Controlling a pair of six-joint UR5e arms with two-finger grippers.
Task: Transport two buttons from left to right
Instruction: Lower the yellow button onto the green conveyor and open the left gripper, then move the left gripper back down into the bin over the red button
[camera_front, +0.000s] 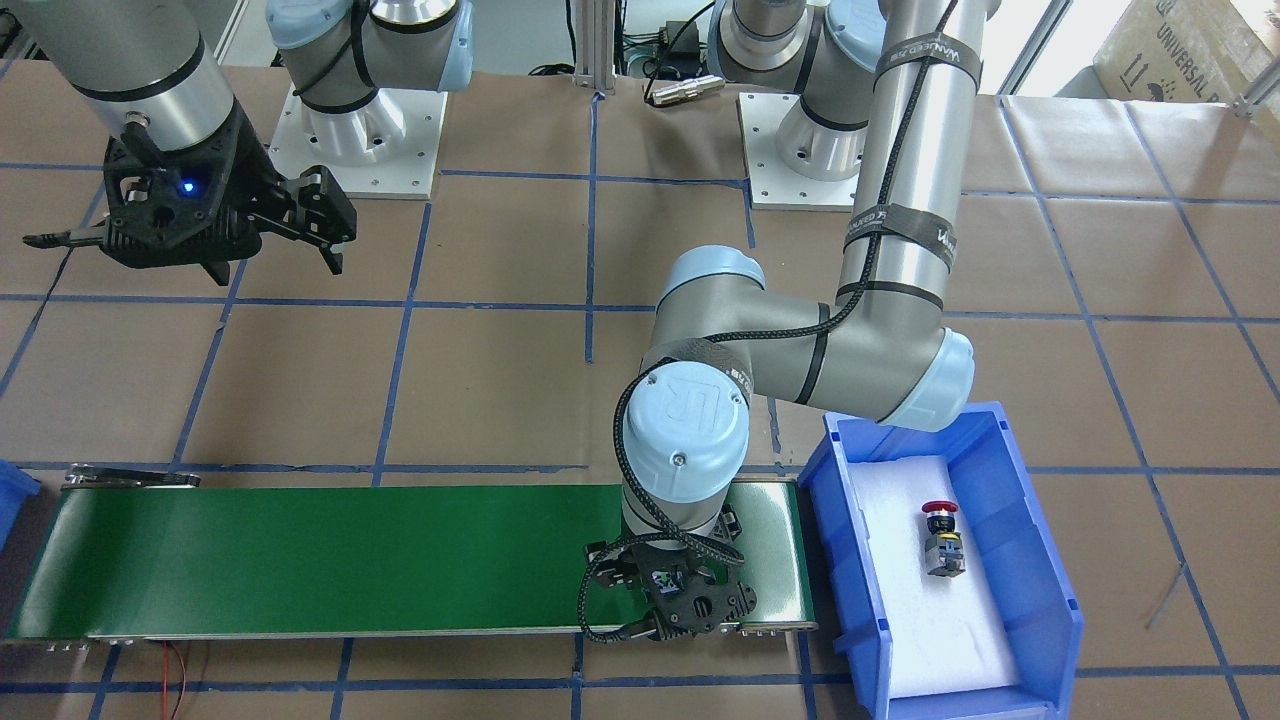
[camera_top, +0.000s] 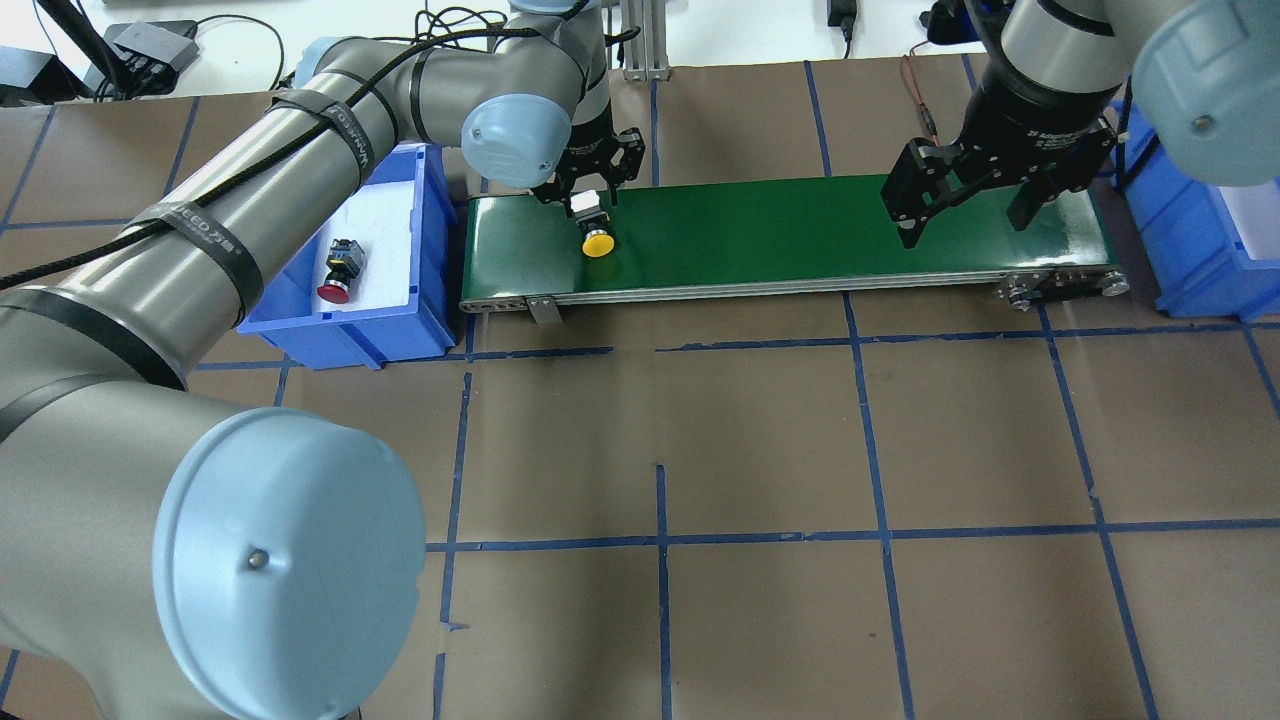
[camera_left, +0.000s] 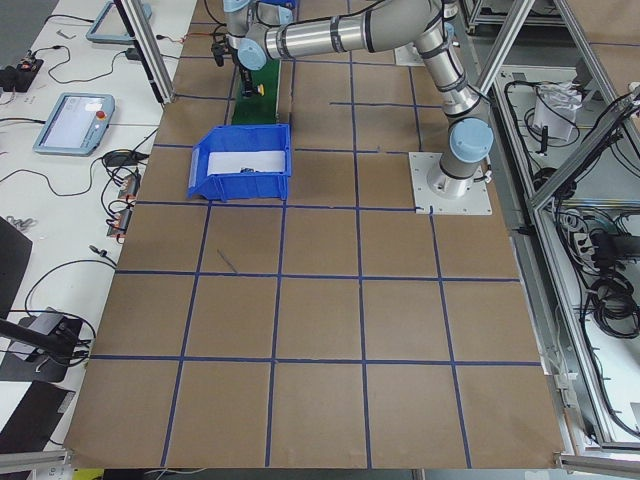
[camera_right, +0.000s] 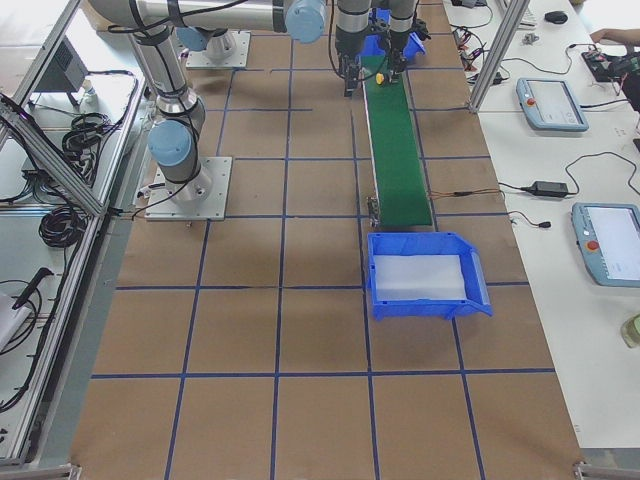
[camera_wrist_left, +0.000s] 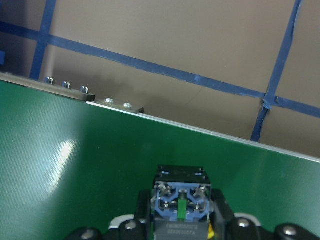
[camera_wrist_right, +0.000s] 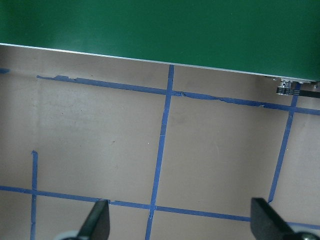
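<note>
The yellow-capped button (camera_top: 598, 243) is at the left end of the green conveyor belt (camera_top: 780, 230). Its contact block (camera_wrist_left: 181, 205) sits between the fingers of my left gripper (camera_top: 590, 195), which is opening low over the belt. From the front, the left wrist hides this button. The red-capped button (camera_top: 335, 272) lies on its side on white foam in the blue bin (camera_top: 340, 330) beside the belt's left end, also visible as the red-capped button (camera_front: 940, 540). My right gripper (camera_top: 965, 200) hovers open and empty over the brown paper beside the belt.
A second blue bin (camera_top: 1190, 250) stands past the belt's right end. The table is brown paper with a blue tape grid. The arm bases are bolted on white plates (camera_front: 350, 150) behind the belt. Tablets and cables lie on the side benches.
</note>
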